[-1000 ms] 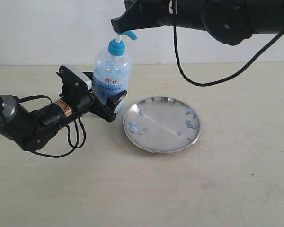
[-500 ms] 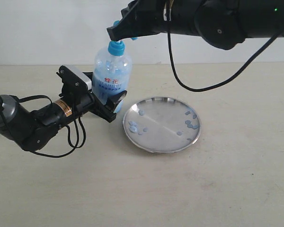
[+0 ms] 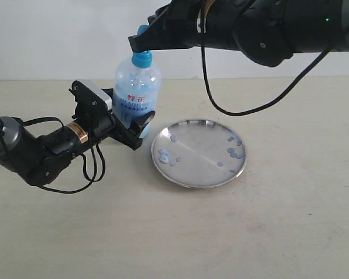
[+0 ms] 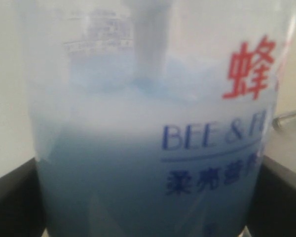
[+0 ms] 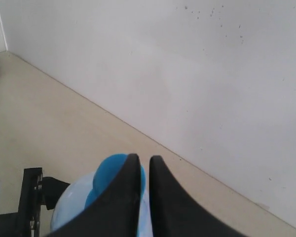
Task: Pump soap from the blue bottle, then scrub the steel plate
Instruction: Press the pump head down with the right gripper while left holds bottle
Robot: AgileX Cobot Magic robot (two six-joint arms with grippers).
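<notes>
Pump step looks underway. L gripper [image 3: 135, 129], low on the worktop [image 3: 174, 232] left of centre, is clamped round the lower body of the blue bottle [image 3: 138, 87], one jaw each side. The bottle stands upright twd the far edge. L wrist view is all bottle wall w/ black jaws at either side, so the grip looks firm. Above, R gripper [image 3: 135, 43] has its fingers almost together, only a thin slit btw them in the R wrist view. It grips nothing; its tips rest on the blue pump head [image 3: 142, 56], which stands well above the neck, so not pressed down. Just right of the bottle, not touching, the steel plate [image 3: 199, 152] lies flat near mid-worktop, w/ pale soap droplets [image 3: 166, 156] at its left and right sides. Soap's partly on; scrubbing not yet begun, no scrubber in sight.
</notes>
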